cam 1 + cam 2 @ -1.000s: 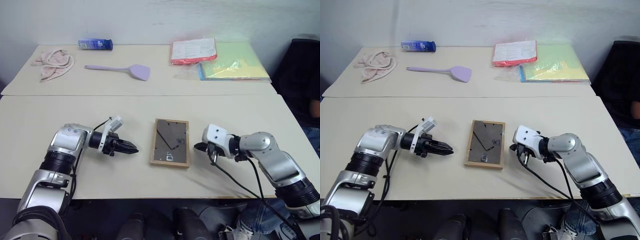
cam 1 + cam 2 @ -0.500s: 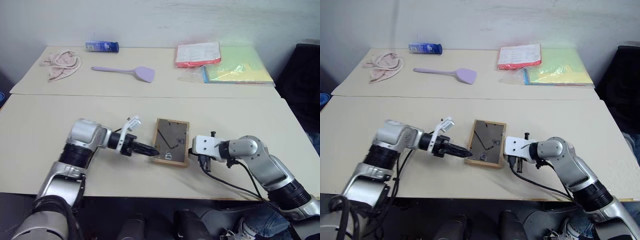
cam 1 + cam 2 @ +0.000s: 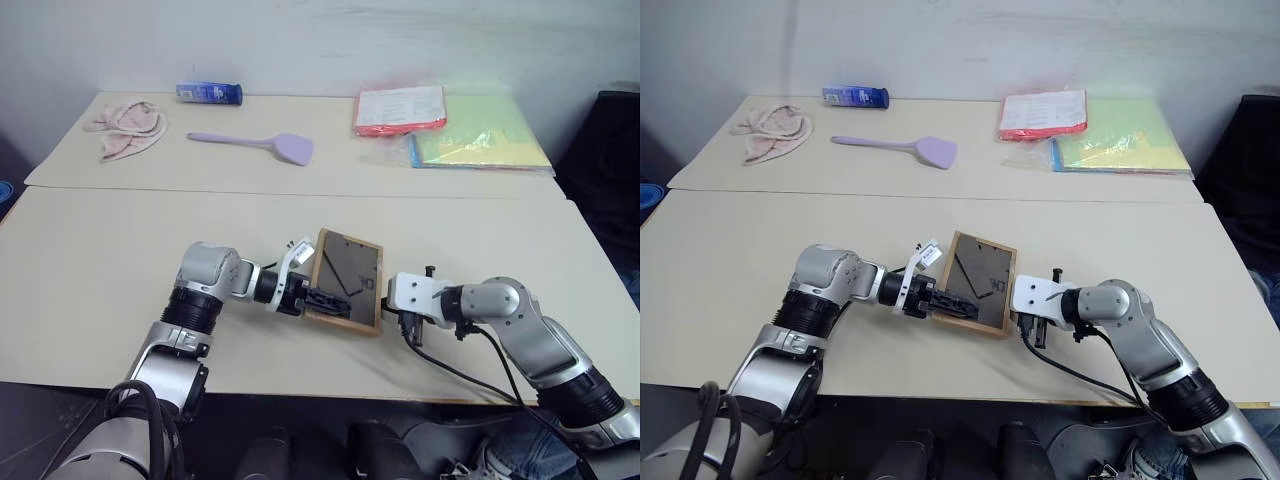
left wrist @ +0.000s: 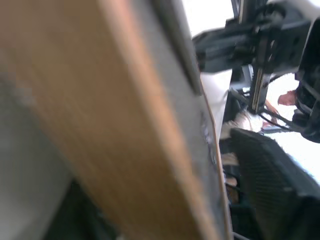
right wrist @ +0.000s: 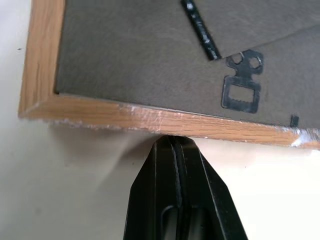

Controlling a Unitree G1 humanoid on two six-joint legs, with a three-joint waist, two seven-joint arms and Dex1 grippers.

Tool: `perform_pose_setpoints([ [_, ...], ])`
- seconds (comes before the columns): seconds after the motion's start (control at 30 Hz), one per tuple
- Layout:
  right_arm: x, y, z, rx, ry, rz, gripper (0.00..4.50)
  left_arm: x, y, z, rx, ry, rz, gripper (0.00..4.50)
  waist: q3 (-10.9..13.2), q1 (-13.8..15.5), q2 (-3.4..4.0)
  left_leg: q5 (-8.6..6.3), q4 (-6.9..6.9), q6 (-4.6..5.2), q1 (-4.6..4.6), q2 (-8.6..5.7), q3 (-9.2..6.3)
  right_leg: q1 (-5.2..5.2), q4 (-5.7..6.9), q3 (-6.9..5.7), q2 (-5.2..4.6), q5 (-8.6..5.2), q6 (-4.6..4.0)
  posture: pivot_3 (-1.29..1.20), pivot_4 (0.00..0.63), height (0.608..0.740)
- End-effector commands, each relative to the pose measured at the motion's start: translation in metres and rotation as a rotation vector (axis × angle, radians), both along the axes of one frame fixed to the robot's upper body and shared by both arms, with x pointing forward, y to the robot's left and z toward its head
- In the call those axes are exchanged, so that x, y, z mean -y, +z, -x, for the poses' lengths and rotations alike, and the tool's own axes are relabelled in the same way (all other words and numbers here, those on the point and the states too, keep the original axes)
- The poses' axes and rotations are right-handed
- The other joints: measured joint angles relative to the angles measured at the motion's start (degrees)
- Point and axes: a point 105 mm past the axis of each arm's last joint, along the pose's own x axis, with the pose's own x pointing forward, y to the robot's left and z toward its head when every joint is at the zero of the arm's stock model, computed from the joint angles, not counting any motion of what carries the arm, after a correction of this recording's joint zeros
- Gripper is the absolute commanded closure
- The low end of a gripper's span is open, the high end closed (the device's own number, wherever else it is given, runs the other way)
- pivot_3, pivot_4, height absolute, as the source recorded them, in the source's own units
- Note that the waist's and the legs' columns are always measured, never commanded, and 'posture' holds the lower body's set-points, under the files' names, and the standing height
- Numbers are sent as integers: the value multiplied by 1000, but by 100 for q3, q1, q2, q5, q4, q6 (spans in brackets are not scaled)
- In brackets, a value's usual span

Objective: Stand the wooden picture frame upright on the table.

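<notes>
The frame (image 3: 345, 279) lies back-up near the front edge of the surface (image 3: 90, 260), between my two pincers. Its long axis runs away from me, and it is tipped: the side by my left pincer (image 3: 318, 298) rides higher than the far side. My left pincer is at that raised edge and looks to be closing on the wooden border, though I cannot see the pads clearly. My right pincer (image 5: 176, 150), pressed together, has its tip against the opposite long edge as a stop. I judge the lift should pivot about that right-hand edge.
</notes>
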Motion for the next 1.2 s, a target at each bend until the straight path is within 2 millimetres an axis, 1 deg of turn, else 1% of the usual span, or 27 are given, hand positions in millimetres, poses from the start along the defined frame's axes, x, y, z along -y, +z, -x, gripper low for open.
perform_pose_setpoints([
  [0.03, 13, 21, 0, 7, -66, -71, 4500, -5, 22, 6, 34, -50, 74, 2670, 14, -4, 0, 2, 0, -3, -6, 1, 0, -5, 1, 0, 0, 0, 0, 0, 150, 740],
  [0.1, 19, 34, 0, -2, -104, -127, 4500, -9, 27, 7, 55, -68, 80, 3158, 21, -38, 7, 3, 0, -5, -7, 1, -1, -6, 3, 0, 0, 0, 0, 0, 150, 740],
  [0.13, 22, 43, 0, -20, -126, -170, 4500, -12, 30, 7, 67, -71, 83, 3247, 25, -47, 11, 3, -2, -5, -5, 1, -1, -6, 5, 0, 0, 0, 0, 0, 150, 740],
  [0.17, 22, 54, 1, -41, -143, -223, 4500, -13, 32, 6, 79, -69, 86, 3246, 29, -58, 14, 3, -3, -5, -6, 1, -1, -6, 4, 0, 0, 0, 0, 0, 150, 740],
  [0.27, 10, 91, 4, -148, -148, -463, 3964, -15, 43, 1, 132, -70, 112, 3246, 49, -131, 25, 4, -6, -7, -8, 2, -3, -9, 6, 0, 1, 0, -1, 0, 150, 740],
  [0.3, 5, 101, 7, -185, -133, -509, 3490, -15, 47, 1, 141, -75, 126, 3246, 49, -130, 25, 5, -7, -8, -10, 4, -3, -15, 9, 2, 1, 0, -1, 0, 150, 740],
  [0.37, -4, 112, 12, -241, -100, -551, 3063, -14, 52, 1, 158, -84, 146, 3246, 49, -126, 25, 7, -12, -11, -16, 7, -5, -24, 10, 0, 2, 0, -2, 0, 150, 740],
  [0.47, -19, 124, 11, -320, -80, -641, 2138, -11, 55, 1, 193, -107, 145, 3246, 49, -124, 25, 10, -12, -15, -42, 6, -5, -52, 13, 0, 1, 0, -2, 0, 150, 740],
  [0.5, -25, 127, 8, -345, -81, -671, 1646, -9, 57, 2, 203, -117, 148, 3246, 49, -123, 25, 10, -11, -15, -46, 5, -5, -56, 13, 1, 0, 0, -2, 0, 150, 740],
  [0.57, -34, 127, 2, -360, -85, -679, 1149, -8, 60, 5, 216, -140, 164, 3246, 50, -135, 26, 11, -9, -14, -53, 3, -4, -64, 16, 3, -2, 0, -2, 0, 150, 740],
  [0.6, -38, 124, 1, -368, -80, -669, 709, -7, 62, 7, 224, -152, 172, 3246, 50, -131, 27, 11, -7, -14, -58, 2, -3, -70, 19, 4, -2, 0, -2, 0, 150, 740],
  [0.63, -41, 123, 1, -376, -74, -664, 504, -7, 64, 9, 229, -161, 178, 3246, 50, -132, 27, 13, -6, -15, -69, 2, -3, -81, 20, 3, -2, 0, -2, 0, 150, 740],
  [0.67, -45, 121, 1, -385, -67, -660, 176, -6, 67, 11, 231, -171, 192, 3246, 50, -124, 27, 13, -3, -16, -83, 3, -4, -96, 24, 2, -2, 0, -2, 0, 150, 740],
  [0.7, -50, 121, 3, -395, -47, -657, 0, -6, 70, 13, 237, -184, 203, 3246, 50, -124, 26, 14, 0, -16, -98, 2, -4, -112, 41, 3, -2, 0, -2, 0, 150, 740],
  [0.77, -55, 121, 7, -409, -9, -653, 0, -6, 73, 16, 243, -202, 214, 3246, 50, -133, 26, 21, 5, -19, -130, -3, -1, -152, 68, 5, -4, 0, -2, 0, 150, 740],
  [0.8, -59, 124, 13, -419, 33, -655, 0, -6, 73, 16, 245, -203, 207, 3246, 50, -132, 26, 22, 5, -19, -134, -3, 0, -158, 71, 6, -4, 0, -2, 0, 150, 740],
  [0.87, -63, 136, 35, -448, 161, -662, 0, -8, 69, 10, 254, -175, 179, 3246, 50, -130, 26, 24, 5, -20, -135, -3, 0, -159, 73, 5, -3, 0, -2, 0, 150, 740],
  [0.93, -55, 147, 51, -466, 232, -674, 0, -11, 64, 3, 257, -142, 156, 3246, 51, -125, 26, 26, 6, -19, -135, -4, 0, -158, 73, 5, -3, 0, -2, 0, 150, 740],
  [0.97, -50, 151, 53, -460, 232, -678, 0, -13, 62, 0, 258, -128, 149, 3246, 51, -123, 26, 26, 6, -18, -135, -4, 0, -157, 73, 5, -4, 0, -2, 0, 150, 740],
  [1.03, -39, 154, 54, -439, 200, -671, 0, -17, 59, -3, 263, -112, 134, 3246, 51, -112, 26, 27, 8, -18, -135, -4, -1, -155, 72, 4, -5, 0, -2, 0, 150, 740],
  [1.17, -19, 144, 56, -393, 130, -598, 0, -22, 60, -7, 273, -98, 135, 3246, 52, -116, 24, 28, 4, -15, -131, -7, -1, -152, 53, 4, -8, 0, -2, 0, 150, 740],
  [1.2, -7, 133, 42, -274, 29, -524, 0, -23, 64, -7, 274, -95, 143, 3246, 52, -129, 23, 28, 2, -15, -130, -7, -1, -152, 54, 4, -7, 0, -2, 0, 150, 740],
])
